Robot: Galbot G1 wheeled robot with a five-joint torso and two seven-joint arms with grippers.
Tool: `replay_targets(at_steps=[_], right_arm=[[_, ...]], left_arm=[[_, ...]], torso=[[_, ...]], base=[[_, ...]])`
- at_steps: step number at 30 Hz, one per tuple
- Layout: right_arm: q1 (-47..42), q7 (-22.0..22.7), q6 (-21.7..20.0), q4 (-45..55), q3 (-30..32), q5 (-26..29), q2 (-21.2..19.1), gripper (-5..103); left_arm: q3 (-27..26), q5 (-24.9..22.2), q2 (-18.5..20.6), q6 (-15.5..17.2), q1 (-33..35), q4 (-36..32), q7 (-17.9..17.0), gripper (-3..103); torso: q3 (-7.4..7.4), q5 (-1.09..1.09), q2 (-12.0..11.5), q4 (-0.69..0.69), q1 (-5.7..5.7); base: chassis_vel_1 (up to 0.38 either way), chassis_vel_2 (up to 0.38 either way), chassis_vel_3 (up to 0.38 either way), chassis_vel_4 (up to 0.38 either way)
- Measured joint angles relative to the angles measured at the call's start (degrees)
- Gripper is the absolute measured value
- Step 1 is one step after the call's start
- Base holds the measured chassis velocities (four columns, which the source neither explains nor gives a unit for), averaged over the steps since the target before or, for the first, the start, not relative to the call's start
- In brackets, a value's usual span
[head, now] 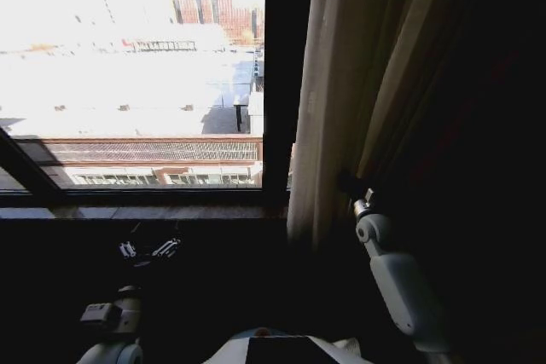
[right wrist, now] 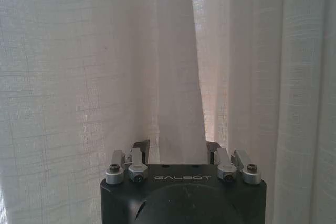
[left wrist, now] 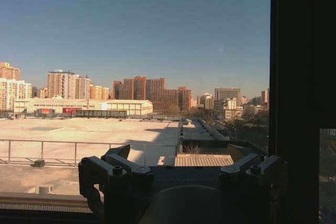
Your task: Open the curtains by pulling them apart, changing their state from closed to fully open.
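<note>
Nearest the head camera, the left end effector (head: 149,249) hangs low below the window sill (head: 128,210), its fingers spread apart on nothing; its own wrist camera shows the left end effector (left wrist: 178,158) facing bare glass and the city roofs beyond, with the dark window frame (left wrist: 296,98) just beside it. No curtain cloth lies ahead of this end effector, so that side of the window reads as already uncovered. Farther forward and to the other side, the right end effector (head: 351,187) is pressed against the right curtain panel (head: 341,83), which hangs bunched in thick cream folds directly above and around it, starting at the frame bar (head: 277,74). From the right wrist camera, the right end effector (right wrist: 177,149) has its fingers (right wrist: 140,148) apart, with a pleat of the sheer white curtain (right wrist: 173,66) standing between them; whether the pads press the cloth cannot be told.

Step in hand, as a judgement: gathering or pushing the right panel outward. The task appears well along, since one pane is clear and this panel is already bunched. The next move would call for a firm hold on the fold and a sideways sweep away from the frame, the risk being thin fabric slipping free.
</note>
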Motion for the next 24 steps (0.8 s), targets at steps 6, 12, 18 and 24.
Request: replay_targets(at_steps=[6,12,18,24], right_arm=[[-1.8,0.0,0.0,1.4,0.6,-0.7,0.0,73],[-7.3,0.1,0.0,6.0,1.9,-1.1,-0.1,94],[-13.1,2.1,0.0,12.6,3.2,-1.6,-0.1,100],[-19.0,3.5,0.1,20.4,3.9,-2.5,0.3,100]], left_arm=[[0.0,0.0,0.1,-0.3,-0.1,0.2,0.0,100],[-0.4,0.0,0.3,-0.5,-0.1,0.4,0.0,100],[-0.4,-0.4,0.4,-0.5,-0.4,0.7,0.0,100],[-0.4,-0.7,0.6,-0.2,-0.8,0.8,0.0,100]], torso=[[0.0,0.01,0.0,0.0,0.0],[0.0,0.02,0.0,-0.01,0.0],[-0.01,0.01,0.0,-0.01,0.0],[-0.01,0.01,0.0,0.0,0.0]], base=[[0.0,0.0,0.0,0.0],[0.0,0.0,0.0,0.0],[0.0,0.0,0.0,0.0],[0.0,0.0,0.0,0.0]])
